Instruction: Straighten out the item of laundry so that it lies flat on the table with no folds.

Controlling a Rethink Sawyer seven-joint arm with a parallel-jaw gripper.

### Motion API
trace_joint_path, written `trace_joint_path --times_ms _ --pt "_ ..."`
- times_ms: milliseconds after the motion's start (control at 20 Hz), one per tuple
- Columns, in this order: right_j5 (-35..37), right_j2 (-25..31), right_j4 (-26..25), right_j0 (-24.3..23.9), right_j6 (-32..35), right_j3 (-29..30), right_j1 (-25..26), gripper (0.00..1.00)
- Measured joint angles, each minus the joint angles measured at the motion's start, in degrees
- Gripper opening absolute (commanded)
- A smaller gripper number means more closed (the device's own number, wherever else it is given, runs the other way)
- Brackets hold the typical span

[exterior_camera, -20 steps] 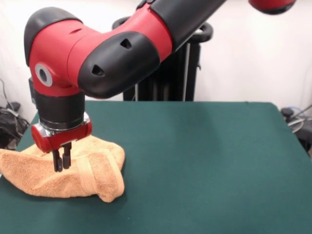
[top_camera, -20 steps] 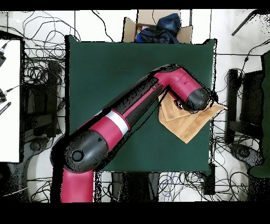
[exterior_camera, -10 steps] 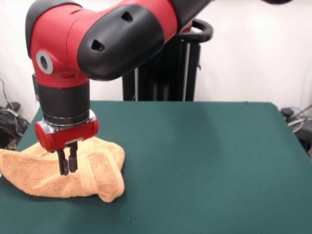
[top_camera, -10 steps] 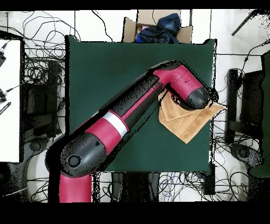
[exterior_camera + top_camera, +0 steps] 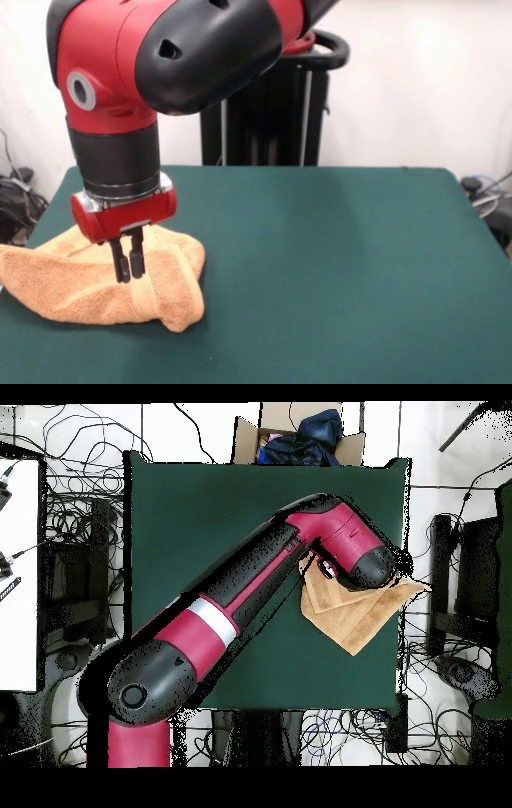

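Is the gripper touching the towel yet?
Cannot tell. In the front view the gripper tips overlap the towel, with no contact or gap plainly visible; overhead, the arm hides them.

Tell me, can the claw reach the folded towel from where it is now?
Probably yes. The claw hangs directly over the towel, its fingers close together, with nothing between them on the green table.

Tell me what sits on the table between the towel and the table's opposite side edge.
Nothing: in the front view, bare green table runs from the towel to that edge. The overhead view cannot confirm it, as the arm hides part of the stretch.
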Motion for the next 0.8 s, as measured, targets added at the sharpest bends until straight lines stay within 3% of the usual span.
trace_joint_path --times_ms 350,400,800 --pt "-3.37 0.01 -0.01 0.02 3.60 0.00 0.11 0.00" --pt "-4.95 0.01 -0.01 0.02 4.83 0.00 0.21 1.00" --pt "-8.08 0.00 -1.01 0.07 6.32 -0.01 0.64 1.00"
